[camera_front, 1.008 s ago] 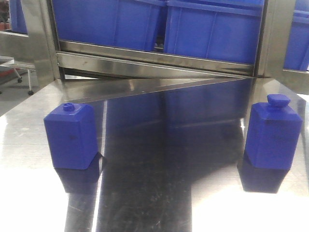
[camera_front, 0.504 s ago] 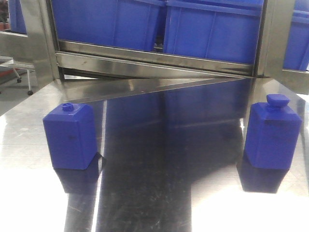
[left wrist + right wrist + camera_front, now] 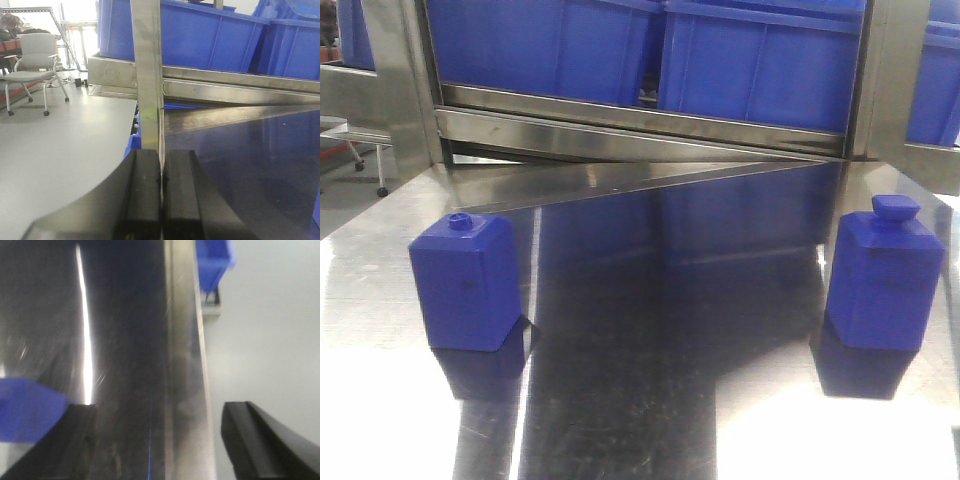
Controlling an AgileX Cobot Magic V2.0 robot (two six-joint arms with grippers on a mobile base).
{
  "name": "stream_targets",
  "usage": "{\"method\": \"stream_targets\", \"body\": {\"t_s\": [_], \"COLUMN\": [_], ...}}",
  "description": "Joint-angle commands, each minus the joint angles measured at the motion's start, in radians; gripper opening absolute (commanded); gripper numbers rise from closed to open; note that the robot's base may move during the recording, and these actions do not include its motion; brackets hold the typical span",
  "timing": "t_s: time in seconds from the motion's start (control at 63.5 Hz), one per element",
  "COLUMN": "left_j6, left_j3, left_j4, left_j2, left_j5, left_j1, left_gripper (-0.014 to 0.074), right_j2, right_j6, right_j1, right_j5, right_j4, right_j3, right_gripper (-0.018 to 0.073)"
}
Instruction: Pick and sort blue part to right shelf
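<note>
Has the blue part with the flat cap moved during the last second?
No. The blue part stands in the same spot, judged against the right shelf behind it.

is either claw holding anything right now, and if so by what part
Nothing is held. The left claw is shut on nothing, the right claw is open, and the faceted deep-blue bottle-like part stands ungripped.

Front view is sharp and evenly lit; the bench [image 3: 650,400] throws white glare at both sides and stays dark down the middle, mirroring the blue part [image 3: 883,280] beneath itself. Left wrist view is clear, blown out at upper left. Right wrist view is blurred throughout, with one thin bright streak
</note>
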Motion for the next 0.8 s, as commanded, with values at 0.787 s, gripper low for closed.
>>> {"method": "stream_targets", "body": {"t_s": [0.787], "left_j6": [-0.002], "left_j3": [0.024], "left_j4": [-0.006], "left_j2": [-0.020], "left_j5": [-0.080], "left_j1": [-0.001], "left_gripper": [0.0122], "right_j2": [0.620], "right_j6": [0.294], "right_j1": [0.327], "right_j5": [0.548], "right_j4": [0.045], "right_j3": [-0.686], "right_gripper": [0.0622]}}
